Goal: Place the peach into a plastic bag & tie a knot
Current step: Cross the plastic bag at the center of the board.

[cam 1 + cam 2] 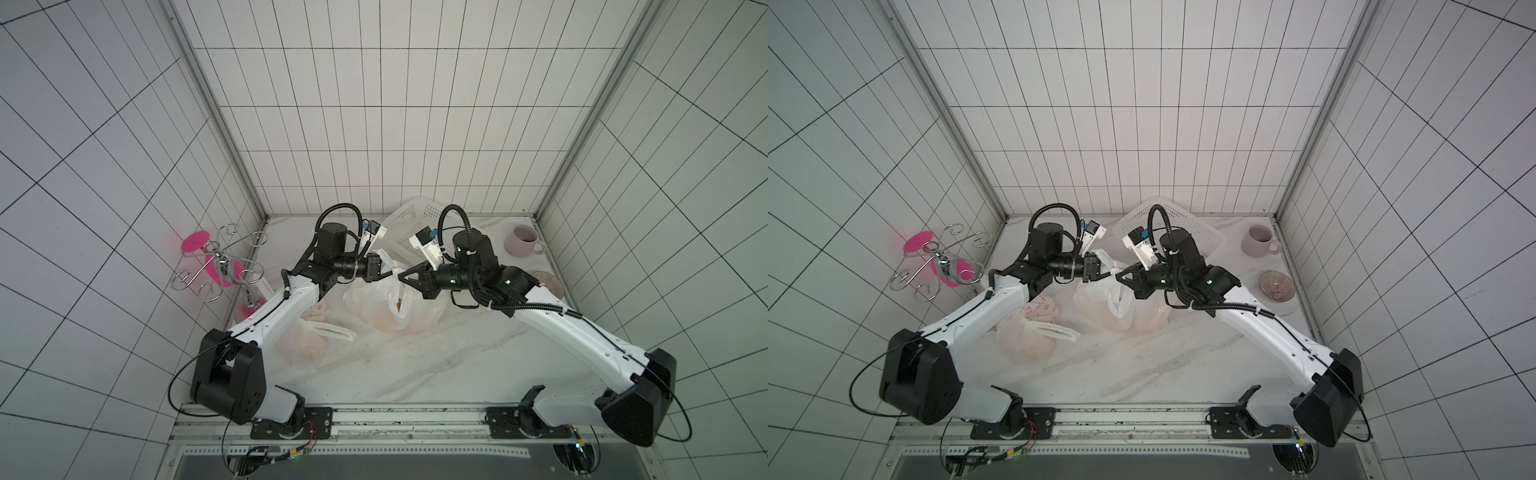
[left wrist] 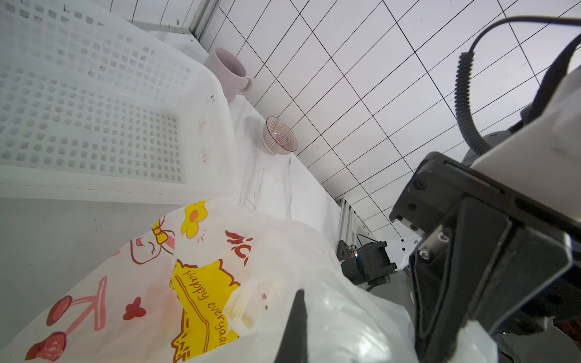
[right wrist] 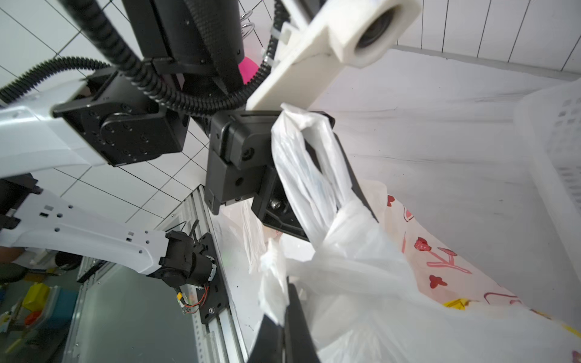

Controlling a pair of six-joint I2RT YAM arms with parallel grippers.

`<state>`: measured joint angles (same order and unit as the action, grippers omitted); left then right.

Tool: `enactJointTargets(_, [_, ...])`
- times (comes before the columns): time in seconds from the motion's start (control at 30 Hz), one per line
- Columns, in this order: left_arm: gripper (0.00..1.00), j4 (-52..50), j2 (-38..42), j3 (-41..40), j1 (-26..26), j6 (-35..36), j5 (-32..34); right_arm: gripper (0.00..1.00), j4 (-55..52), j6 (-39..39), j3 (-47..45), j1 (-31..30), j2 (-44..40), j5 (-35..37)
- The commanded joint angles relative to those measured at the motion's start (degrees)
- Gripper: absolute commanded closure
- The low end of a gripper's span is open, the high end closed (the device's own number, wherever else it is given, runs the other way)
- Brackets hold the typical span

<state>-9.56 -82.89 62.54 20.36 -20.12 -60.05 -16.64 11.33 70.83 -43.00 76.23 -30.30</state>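
The first step is judged done: a peach-coloured bulk, taken for the peach (image 1: 415, 321), is seen through the film low in the bag (image 1: 390, 307), which sits on the surface (image 1: 415, 365) between the two arms. The knot is left to do. The bag's handles are drawn up into a twisted strand between the hands, but no closed knot can be made out.

The left hand (image 1: 390, 274) is pressed together on one handle, whose loop is seen draped along it in the right wrist view. The right hand (image 3: 283, 327) is likewise pinched on a strip of film (image 3: 272, 283).

A second bag (image 1: 307, 340) lies beside the left arm with a pale round mass inside and its handles loose. The basket (image 2: 94, 110) is shown empty in the part that can be seen. Nothing is seen in the mug (image 1: 521, 241) or the bowl (image 1: 546, 282).
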Motion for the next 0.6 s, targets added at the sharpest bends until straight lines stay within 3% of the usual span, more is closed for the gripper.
enactJointTargets(0.0, [1.00,1.7,-1.5,0.5,-3.2,-1.2,6.5,1.00,-5.2,-9.3,-4.4,-4.1,0.5,-3.5])
enactJointTargets(0.33, [0.90,3.7,-0.4,-1.6,-3.2,1.3,0.4,1.00,-6.3,-19.7,-9.0,-3.6,4.3,4.9])
enactJointTargets(0.57, [0.76,3.4,0.3,-4.2,-3.3,2.6,-2.1,1.00,-6.0,-22.3,-9.6,-2.4,3.4,4.4])
